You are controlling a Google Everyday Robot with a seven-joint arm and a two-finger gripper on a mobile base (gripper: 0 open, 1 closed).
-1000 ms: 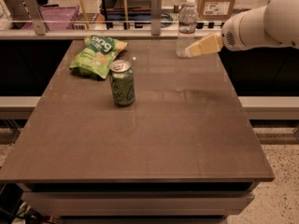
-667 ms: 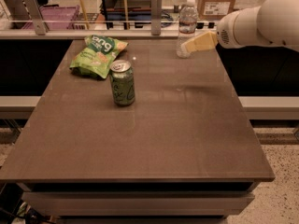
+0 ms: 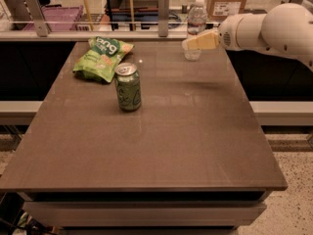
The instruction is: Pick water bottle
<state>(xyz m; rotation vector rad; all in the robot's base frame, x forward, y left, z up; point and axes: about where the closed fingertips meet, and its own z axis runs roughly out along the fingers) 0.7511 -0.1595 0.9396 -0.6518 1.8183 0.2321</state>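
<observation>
The water bottle [image 3: 197,16] is clear with a white cap and stands upright at the far edge of the table, right of centre. My gripper [image 3: 190,43] reaches in from the right on a white arm [image 3: 274,28]. Its pale yellow tip lies across the bottle's lower part, below the label. The bottle's top and base show above and below it. I cannot see whether the gripper is touching the bottle.
A green soda can [image 3: 128,87] stands left of centre on the brown table [image 3: 161,146]. A green chip bag [image 3: 101,58] lies behind it at the far left. A rail with metal posts [image 3: 163,8] runs behind the table, with a cardboard box [image 3: 226,3] and a purple crate [image 3: 53,18] beyond.
The gripper has moved a little left, from beside the bottle's lower part to across it. The bottle, can and bag have not moved.
</observation>
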